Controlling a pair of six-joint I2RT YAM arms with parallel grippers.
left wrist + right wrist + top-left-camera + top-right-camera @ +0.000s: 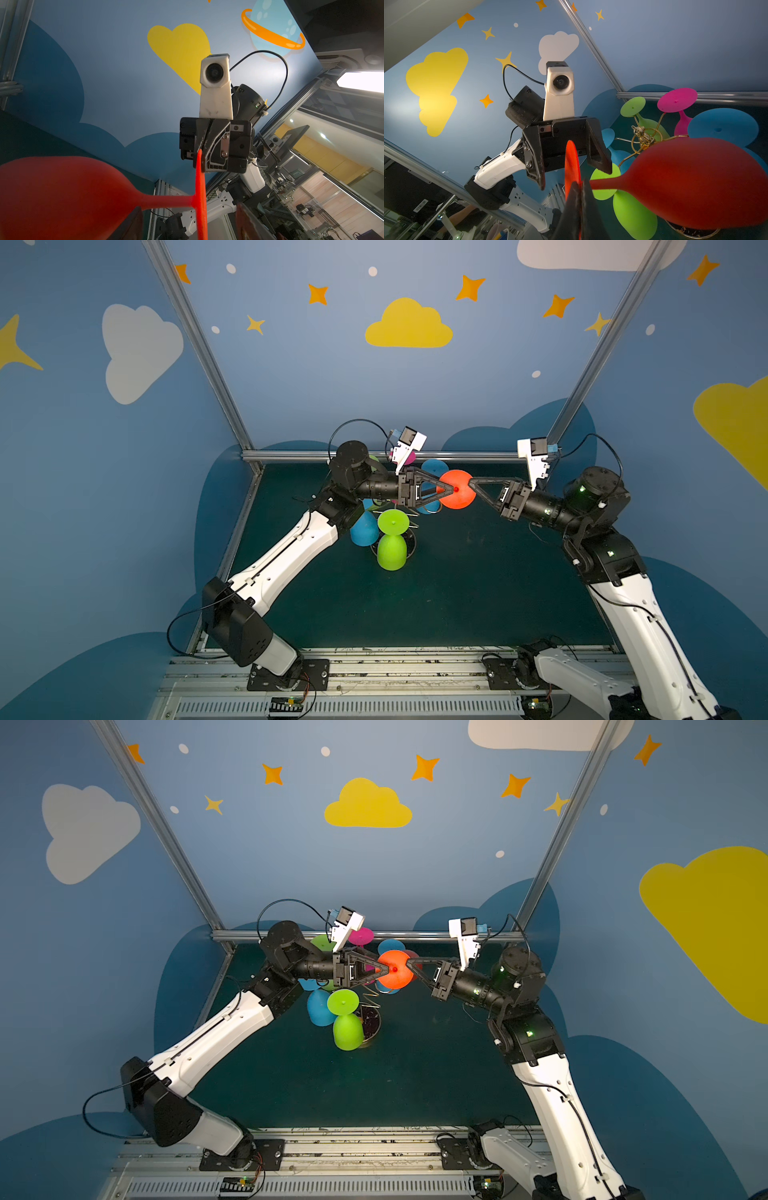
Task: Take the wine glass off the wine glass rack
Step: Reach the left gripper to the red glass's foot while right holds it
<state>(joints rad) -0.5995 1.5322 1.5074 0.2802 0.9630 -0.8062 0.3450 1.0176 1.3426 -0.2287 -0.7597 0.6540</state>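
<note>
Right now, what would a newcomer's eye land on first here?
The red wine glass at mid-scene, caught between both arms. The right pincer is shut on its foot rim, and the left pincer stands open around the same foot. Beside it, the gold wine glass rack is hung with a green glass, a blue glass and a pink glass.

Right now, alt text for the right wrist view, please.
The right end effector pinches the foot rim of the red wine glass, while the open left end effector straddles that foot. Behind, a pink glass, a green glass and a blue glass hang on the wine glass rack.
</note>
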